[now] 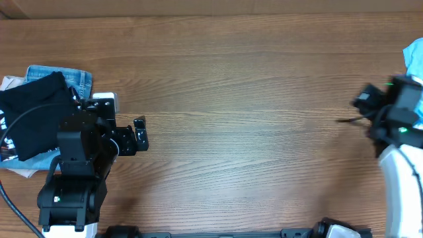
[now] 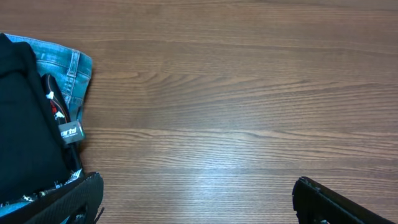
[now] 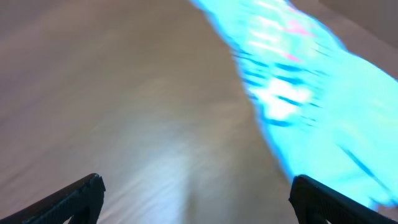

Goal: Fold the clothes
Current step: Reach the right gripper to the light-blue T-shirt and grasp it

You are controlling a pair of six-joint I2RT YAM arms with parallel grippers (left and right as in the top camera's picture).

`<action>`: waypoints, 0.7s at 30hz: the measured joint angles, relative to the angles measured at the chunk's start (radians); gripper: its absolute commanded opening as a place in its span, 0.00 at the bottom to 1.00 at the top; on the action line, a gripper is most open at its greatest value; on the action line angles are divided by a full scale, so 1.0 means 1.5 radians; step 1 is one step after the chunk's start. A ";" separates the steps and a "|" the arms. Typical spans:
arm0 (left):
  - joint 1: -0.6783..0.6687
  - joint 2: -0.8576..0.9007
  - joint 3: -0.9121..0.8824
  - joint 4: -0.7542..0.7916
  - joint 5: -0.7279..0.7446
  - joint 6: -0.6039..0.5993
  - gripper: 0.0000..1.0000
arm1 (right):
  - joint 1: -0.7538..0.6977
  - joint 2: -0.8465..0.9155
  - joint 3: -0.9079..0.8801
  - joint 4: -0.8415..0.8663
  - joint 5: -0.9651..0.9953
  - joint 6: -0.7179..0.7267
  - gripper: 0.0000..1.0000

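The sky-blue shirt (image 3: 311,106), blurred with white and pinkish marks, lies at the table's (image 1: 251,79) right edge. The right gripper (image 3: 196,190) hangs beside it wide open, empty; the left gripper (image 2: 196,196) likewise.

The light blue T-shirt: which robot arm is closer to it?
Right. The right end effector is just beside the light sky-blue cotton T-shirt. The left end effector is far off across the wooden table, by the black garment and blue denim jeans.

The desk (image 1: 251,99) is brown wood grain; a sky-blue T-shirt (image 1: 415,58) at its right edge, a black garment (image 1: 33,112) over faded blue denim jeans (image 1: 78,78) at its left.
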 measured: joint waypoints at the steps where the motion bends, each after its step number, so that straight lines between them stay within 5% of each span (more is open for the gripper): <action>1: 0.000 0.000 0.000 0.000 0.000 0.000 1.00 | -0.030 0.020 0.000 -0.001 0.002 0.003 1.00; 10: 0.000 0.000 0.000 0.000 0.000 0.000 1.00 | -0.215 0.198 0.000 0.014 -0.028 0.030 1.00; 21: 0.000 0.000 0.000 0.000 0.000 0.000 1.00 | -0.256 0.300 0.000 0.032 -0.089 0.038 1.00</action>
